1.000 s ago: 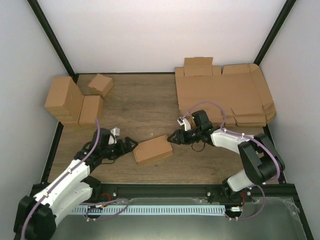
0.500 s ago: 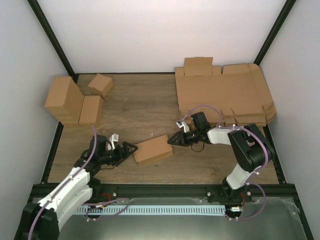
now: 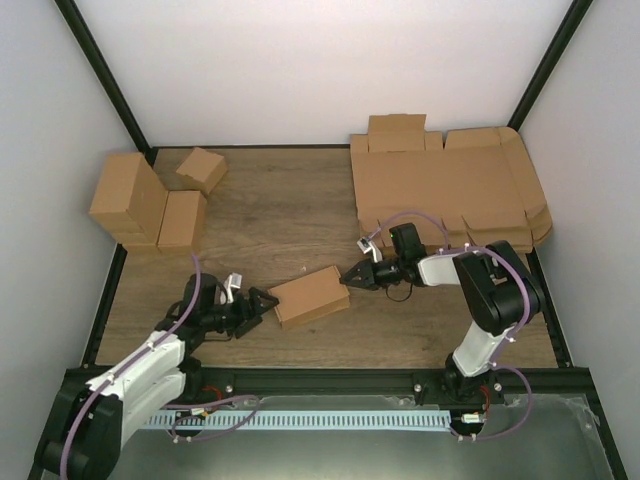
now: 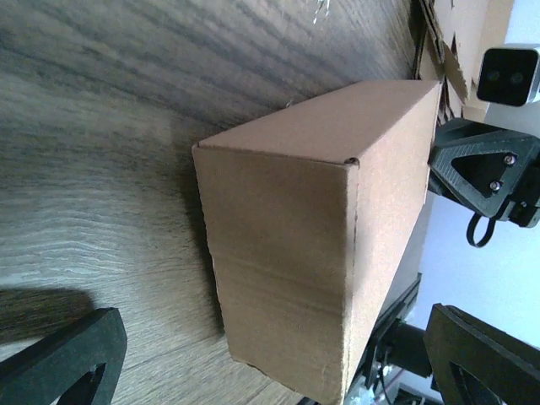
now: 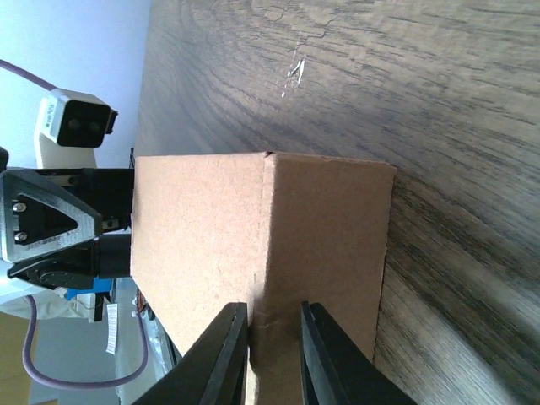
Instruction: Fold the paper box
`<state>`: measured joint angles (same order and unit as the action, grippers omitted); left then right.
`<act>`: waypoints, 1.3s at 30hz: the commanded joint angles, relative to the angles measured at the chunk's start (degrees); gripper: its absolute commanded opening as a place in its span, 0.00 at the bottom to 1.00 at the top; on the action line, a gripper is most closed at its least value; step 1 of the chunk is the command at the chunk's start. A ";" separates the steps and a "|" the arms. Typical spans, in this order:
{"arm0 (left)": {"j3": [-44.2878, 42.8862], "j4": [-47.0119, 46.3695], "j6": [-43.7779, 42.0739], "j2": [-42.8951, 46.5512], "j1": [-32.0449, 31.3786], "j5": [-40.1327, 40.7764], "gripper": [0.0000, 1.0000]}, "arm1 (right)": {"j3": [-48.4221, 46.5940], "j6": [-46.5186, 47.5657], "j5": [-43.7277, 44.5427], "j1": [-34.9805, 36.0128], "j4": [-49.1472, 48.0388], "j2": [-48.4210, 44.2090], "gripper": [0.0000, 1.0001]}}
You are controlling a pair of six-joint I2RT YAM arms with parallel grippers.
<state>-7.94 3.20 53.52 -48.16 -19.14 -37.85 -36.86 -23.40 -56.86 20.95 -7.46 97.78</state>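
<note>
Between two arms on the table (image 3: 290, 210), the box (image 3: 310, 295) lies folded up with both ends closed; the left gripper (image 3: 262, 303) stands wide open just off the box's left end, while the right gripper (image 3: 351, 277), jaws nearly together, meets its right end, any grip impossible to tell

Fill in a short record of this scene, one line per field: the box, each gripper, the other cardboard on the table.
box: closed up, lying on the table, centre
left gripper: open, at the box's left end
right gripper: jaws narrow, at the box's right end; grip unclear
flat sheets: stacked, far right corner
other boxes: grouped, far left
</note>
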 commanded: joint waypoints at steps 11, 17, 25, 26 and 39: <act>2.93 -21.00 7.79 -6.42 -0.32 -3.44 1.00 | 1.00 -0.90 -2.36 -2.91 -3.10 3.05 0.16; 3.69 -24.60 9.56 -7.28 -1.52 -2.84 1.00 | 0.94 -0.70 -2.27 -3.49 -3.08 3.20 0.16; 4.78 -31.56 12.37 -10.86 -5.23 -0.64 0.83 | 0.64 -0.64 -1.94 -3.83 -2.57 3.22 0.15; 4.59 -32.47 12.80 -11.49 -5.81 -0.41 0.82 | 0.53 -0.62 -1.84 -3.86 -2.44 3.21 0.15; 6.55 -34.14 20.83 -4.37 -10.19 6.38 0.72 | 0.52 -0.93 -1.67 -4.01 -2.57 2.80 0.15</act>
<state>-3.16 -28.25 70.54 -56.16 -28.03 -34.72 -36.29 -24.32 -60.86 17.69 -10.68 99.90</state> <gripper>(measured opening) 0.721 0.150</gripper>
